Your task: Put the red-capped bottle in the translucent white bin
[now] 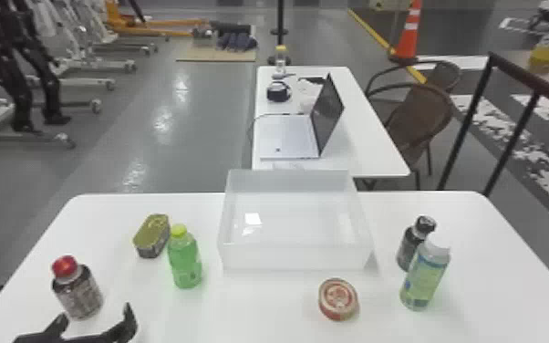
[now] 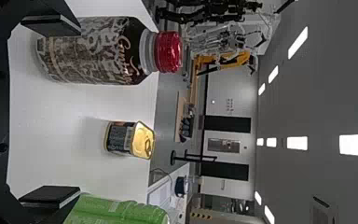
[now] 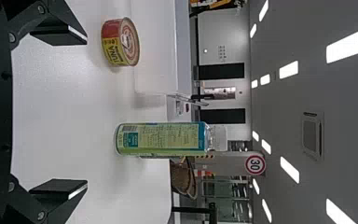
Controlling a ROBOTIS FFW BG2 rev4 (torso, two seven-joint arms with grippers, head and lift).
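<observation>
Translucent white bin point(image 1: 294, 257): I take this as my landmark; it sits upright on the white table point(image 1: 264, 326), toward the far edge, open at the top.
Red-capped bottle point(image 1: 77, 294): I find it upright on the table, outside the bin, well to its left and nearer my side.
Left gripper point(image 1: 95, 318): I have it left of the bin on the near side, released, its two fingers wide apart. In my left wrist view one finger overlaps the lower part of the red-capped bottle; contact I cannot tell.
Right gripper point(image 3: 72, 113): released as well, fingers spread, nothing between the tips; I note it parked on the near side of the bin.
Green bottle point(image 1: 185, 264): upright, just left of the bin, its cap yellow-green.
Oblong tin point(image 1: 152, 237): left of the bin, farther off than the green bottle is.
Round tuna can point(image 1: 338, 298): on the near side of the bin, toward its right corner.
Dark-capped bottle point(image 1: 408, 251): upright, right of the bin.
White-capped bottle point(image 1: 425, 278): upright, right of the bin and slightly nearer me, partly covering the dark-capped one.
Laptop point(image 1: 287, 137): open on a second table, beyond the bin.
</observation>
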